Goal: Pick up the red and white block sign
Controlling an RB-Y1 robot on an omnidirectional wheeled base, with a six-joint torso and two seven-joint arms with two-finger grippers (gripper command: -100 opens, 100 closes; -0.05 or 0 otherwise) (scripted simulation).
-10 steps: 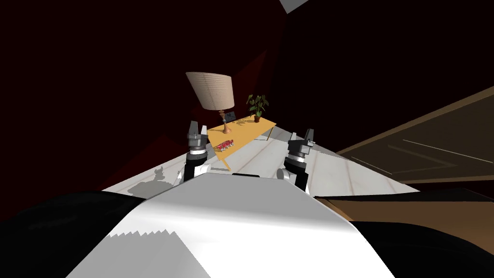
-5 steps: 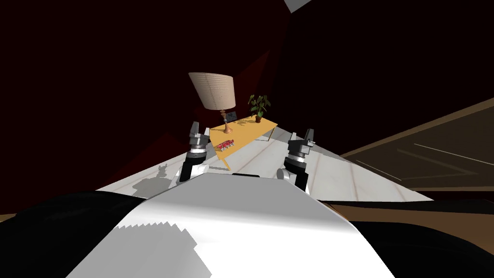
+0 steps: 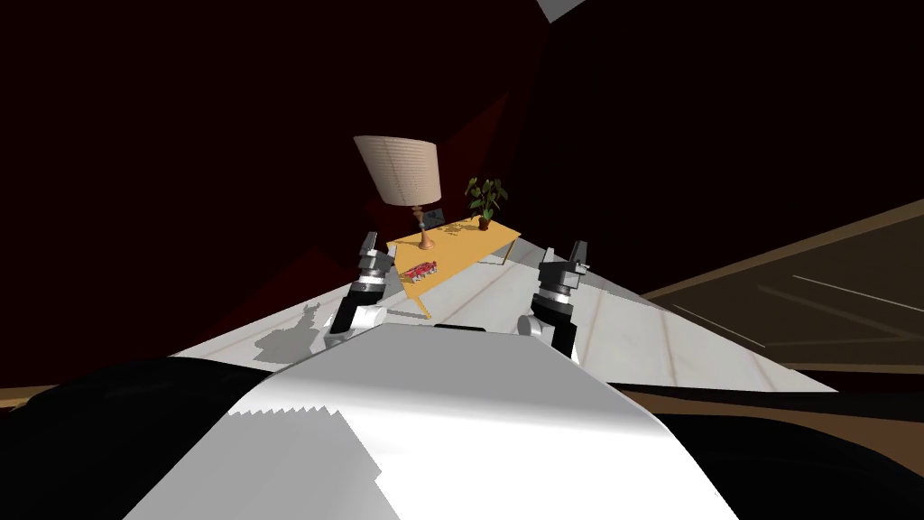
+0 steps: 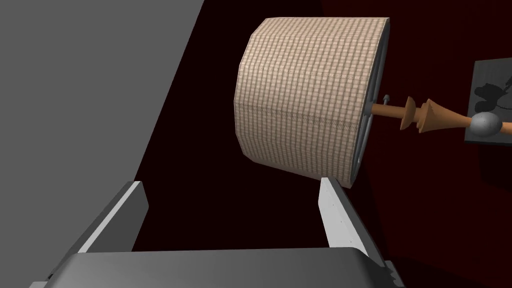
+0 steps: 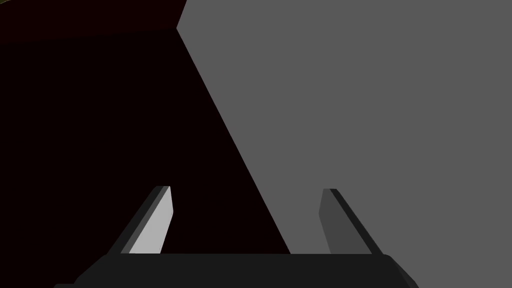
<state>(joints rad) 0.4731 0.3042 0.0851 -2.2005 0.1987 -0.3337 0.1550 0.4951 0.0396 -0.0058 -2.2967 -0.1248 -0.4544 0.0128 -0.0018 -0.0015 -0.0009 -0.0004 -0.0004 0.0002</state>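
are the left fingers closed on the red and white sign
No, the left gripper has its fingers apart with nothing between them, while the sign lies on the yellow table.

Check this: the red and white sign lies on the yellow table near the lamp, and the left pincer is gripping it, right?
Not quite. The sign does lie on the yellow table near the lamp, but the left pincer is open and holds nothing, as the left wrist view shows.

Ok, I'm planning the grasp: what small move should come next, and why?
Probably tip the left tool down toward the red and white block sign: open, it faces the lamp shade, while the sign lies lower, at the near end of the yellow table.
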